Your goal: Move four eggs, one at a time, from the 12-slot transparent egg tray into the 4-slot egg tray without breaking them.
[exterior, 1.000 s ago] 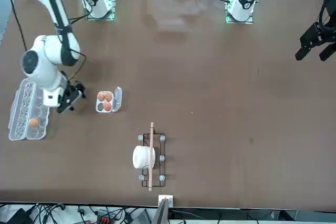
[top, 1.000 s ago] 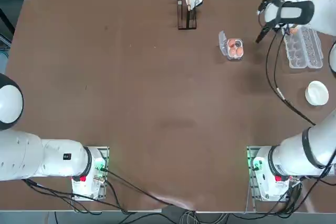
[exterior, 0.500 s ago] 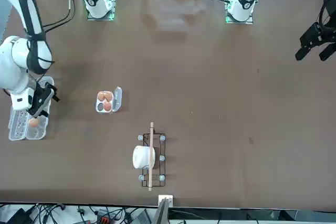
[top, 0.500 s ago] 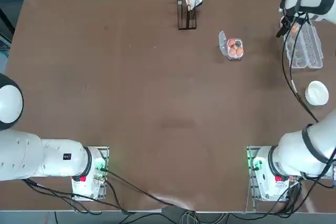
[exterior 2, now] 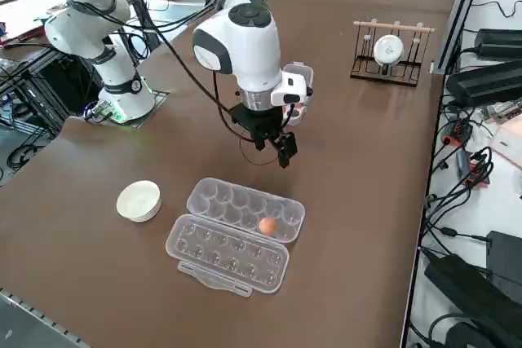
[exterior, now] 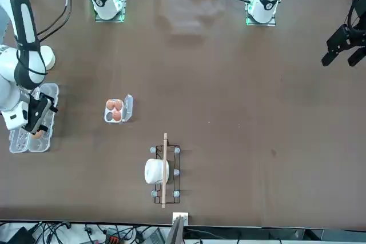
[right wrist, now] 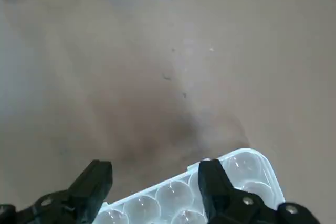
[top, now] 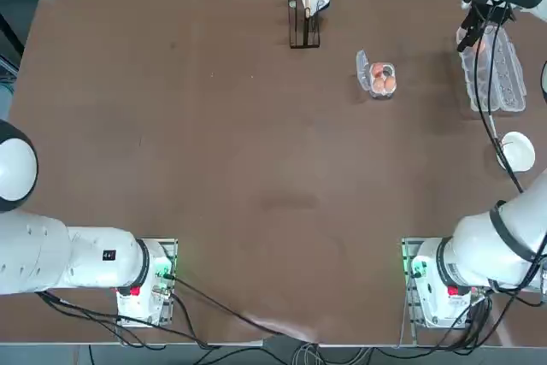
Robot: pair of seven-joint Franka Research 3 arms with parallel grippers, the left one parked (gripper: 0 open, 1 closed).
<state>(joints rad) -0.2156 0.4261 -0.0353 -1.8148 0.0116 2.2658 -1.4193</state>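
Note:
The 12-slot transparent egg tray (exterior 2: pixel 220 199) lies open at the right edge of the table, also seen as the long tray (top: pixel 504 74) from above. One orange-brown egg (exterior 2: pixel 267 226) sits in a cup near its far end. The 4-slot egg tray (top: pixel 382 77) holds three eggs (exterior: pixel 117 115) and one bare cup. My right gripper (exterior 2: pixel 277 148) hangs open and empty above the far end of the long tray (right wrist: pixel 241 166), well clear of it. In the wrist view the gripper (right wrist: pixel 155 182) spans the tray's end cups, and no egg shows there.
A white bowl (top: pixel 516 151) stands near the long tray's near end. A dark rack with a white roll (top: pixel 305 6) sits at the far middle of the table.
My right arm has swung from beside the 4-slot tray over to the far end of the 12-slot tray. Its fingers have stayed open.

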